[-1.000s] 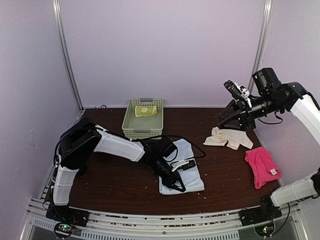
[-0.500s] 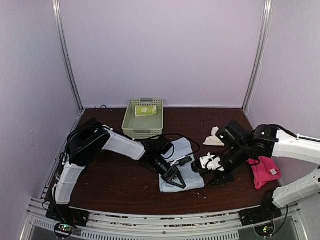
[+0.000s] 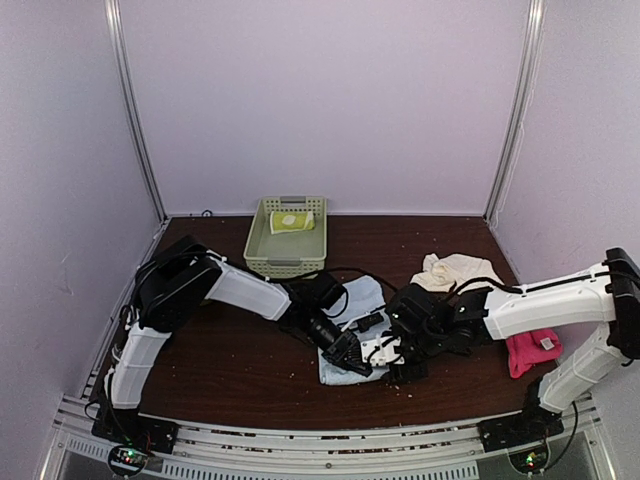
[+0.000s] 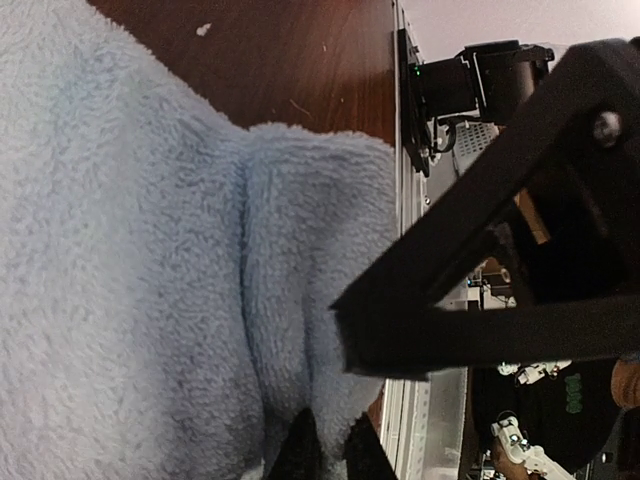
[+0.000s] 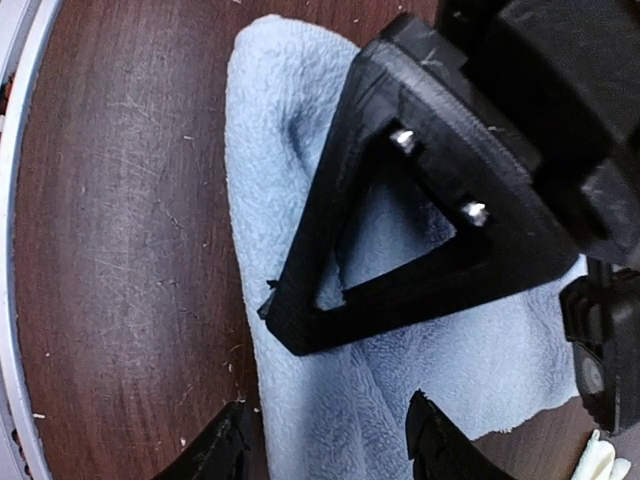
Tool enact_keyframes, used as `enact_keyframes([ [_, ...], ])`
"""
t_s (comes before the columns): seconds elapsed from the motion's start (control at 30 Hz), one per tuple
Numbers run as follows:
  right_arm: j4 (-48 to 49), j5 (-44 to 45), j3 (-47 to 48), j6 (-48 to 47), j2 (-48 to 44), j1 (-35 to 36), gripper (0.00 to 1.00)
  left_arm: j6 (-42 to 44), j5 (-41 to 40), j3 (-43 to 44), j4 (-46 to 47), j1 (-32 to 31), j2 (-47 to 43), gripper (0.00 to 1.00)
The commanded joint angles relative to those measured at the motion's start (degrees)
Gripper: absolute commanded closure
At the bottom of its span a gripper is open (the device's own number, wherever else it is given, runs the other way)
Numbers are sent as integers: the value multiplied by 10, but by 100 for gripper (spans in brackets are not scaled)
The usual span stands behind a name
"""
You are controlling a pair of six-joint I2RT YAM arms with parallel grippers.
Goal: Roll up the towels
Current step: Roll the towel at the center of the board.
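Note:
The light blue towel point(image 3: 372, 298) lies flat on the dark table point(image 3: 230, 360) and fills the left half of the left wrist view point(image 4: 150, 250). My left gripper point(image 3: 345, 352) point(image 4: 330, 455) is shut on a raised fold near its front edge. My right gripper point(image 3: 396, 362) point(image 5: 335, 445) is open, its fingers astride the towel's front edge point(image 5: 300, 400), just right of the left gripper's finger point(image 5: 420, 285). The cream-white towel point(image 3: 455, 268) lies crumpled at the back right. The hot pink towel point(image 3: 530, 350) is partly hidden by the right arm. The lime-green towel point(image 3: 290, 221) sits in the basket.
A green plastic basket point(image 3: 262, 262) stands at the back centre. Black cables point(image 3: 395, 300) run across the blue towel's far side. The table's metal front rail point(image 3: 320, 440) runs along the near edge. Pale walls close in the sides and back.
My right arm has swung down from high at the back right to the blue towel's front edge, beside the left gripper. My left gripper has stayed on the towel, shifting slightly.

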Motion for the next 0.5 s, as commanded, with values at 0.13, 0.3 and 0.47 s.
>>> enact_keyframes([
  [0.13,54,19,10,12,68,12,71,3,-18,-10,6,9,16,91],
  [0.3,5,-13,33,15,90,11,98,30,-90,-24,-35,15,-42,69],
  [0.47,-68,-109,51,22,95,-8,100,56,-331,-143,-25,30,-249,50],
])
